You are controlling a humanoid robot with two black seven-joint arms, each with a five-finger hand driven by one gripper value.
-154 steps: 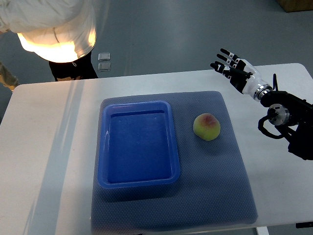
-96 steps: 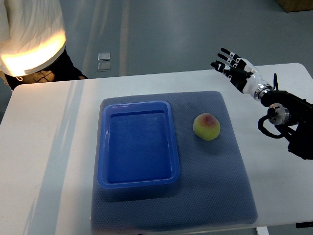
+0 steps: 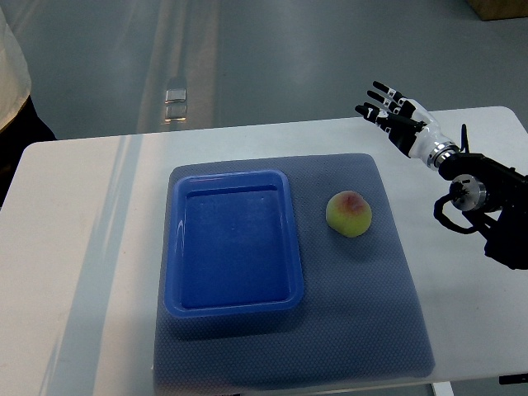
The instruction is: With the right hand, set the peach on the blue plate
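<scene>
Blue plate (image 3: 233,244), really a shallow rectangular plastic tray with rounded corners and a raised rim, sits on the left half of a grey-blue mat (image 3: 363,305) with a fine woven, dimpled texture. Peach (image 3: 349,214), round, yellow-green with a red blush on top, rests on the mat just right of the plate, a strip of bare mat between them, not touching. Mat lies on a smooth white table (image 3: 74,247) with rounded corners; wide bare tabletop on the left, narrower strip on the right. Plate interior is bare and glossy. Right hand (image 3: 394,116), black and white with jointed fingers (image 3: 380,86), hovers over the table's far right edge, fingers spread wide and straight, holding nothing, well apart from the peach. Its black forearm (image 3: 483,202) with cables comes in from the right edge over the tabletop. Open mat lies between hand and peach. Part of a person (image 3: 12,82) in white top and dark trousers shows at the far left edge, beyond the table. Grey floor behind.
</scene>
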